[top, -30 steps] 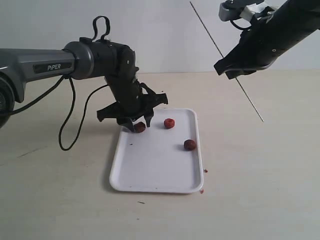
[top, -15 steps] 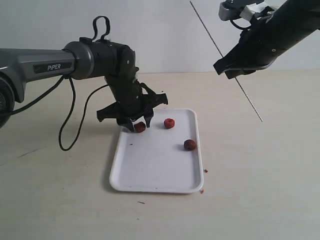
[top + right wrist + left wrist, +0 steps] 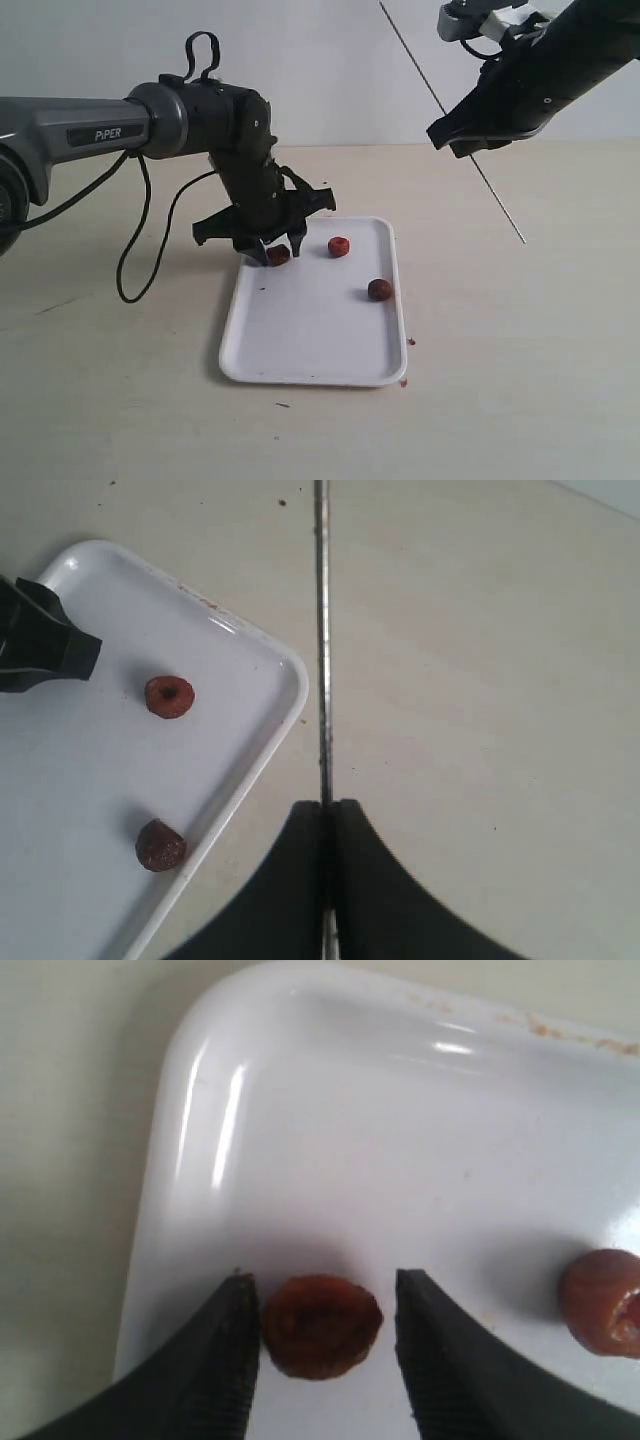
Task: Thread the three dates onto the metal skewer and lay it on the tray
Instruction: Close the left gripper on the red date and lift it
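Date [image 3: 322,1325] lies inside parted left gripper [image 3: 322,1288]; right gripper [image 3: 327,812] pinches raised skewer [image 3: 322,630].

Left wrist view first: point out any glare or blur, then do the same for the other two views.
Left wrist view: bright glare streaks on the tray rim, and the close date and dark pincer fingers look soft. Right wrist view: sharp, with the skewer crisp and little glare. Exterior view: even light, only a faint shadow along the tray's edge.
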Controlling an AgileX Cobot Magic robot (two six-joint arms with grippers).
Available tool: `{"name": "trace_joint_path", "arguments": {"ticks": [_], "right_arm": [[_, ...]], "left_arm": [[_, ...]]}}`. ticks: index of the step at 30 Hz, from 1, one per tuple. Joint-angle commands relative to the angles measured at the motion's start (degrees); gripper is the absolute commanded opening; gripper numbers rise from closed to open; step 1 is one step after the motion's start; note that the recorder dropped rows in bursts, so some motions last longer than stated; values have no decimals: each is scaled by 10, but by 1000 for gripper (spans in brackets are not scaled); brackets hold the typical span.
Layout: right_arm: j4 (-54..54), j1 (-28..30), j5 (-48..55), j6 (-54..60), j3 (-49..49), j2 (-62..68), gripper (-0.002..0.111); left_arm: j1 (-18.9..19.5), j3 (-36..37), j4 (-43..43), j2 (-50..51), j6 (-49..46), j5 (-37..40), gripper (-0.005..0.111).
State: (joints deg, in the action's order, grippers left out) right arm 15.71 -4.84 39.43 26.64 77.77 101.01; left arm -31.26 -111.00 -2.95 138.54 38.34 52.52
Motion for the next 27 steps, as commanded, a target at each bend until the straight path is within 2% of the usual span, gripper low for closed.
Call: {"name": "trace_joint_path", "arguments": {"ticks": [1, 8, 19, 23, 27], "right_arm": [[4, 2, -8, 4, -2, -1, 0], [4, 2, -8, 4, -2, -1, 0], [4, 2, -9, 4, -2, -1, 0], [4, 2, -9, 4, -2, -1, 0], [4, 2, -5, 4, -2, -1, 0]], "left_arm": [[-1, -2, -4, 1, 5, -4, 43], [-1, -2, -6, 1, -6, -3, 24], [3, -2, -12, -2, -46, -3, 24], [19, -2, -57, -14, -87, 3, 24], [46, -2, -145, -33, -157, 15, 24]]}}
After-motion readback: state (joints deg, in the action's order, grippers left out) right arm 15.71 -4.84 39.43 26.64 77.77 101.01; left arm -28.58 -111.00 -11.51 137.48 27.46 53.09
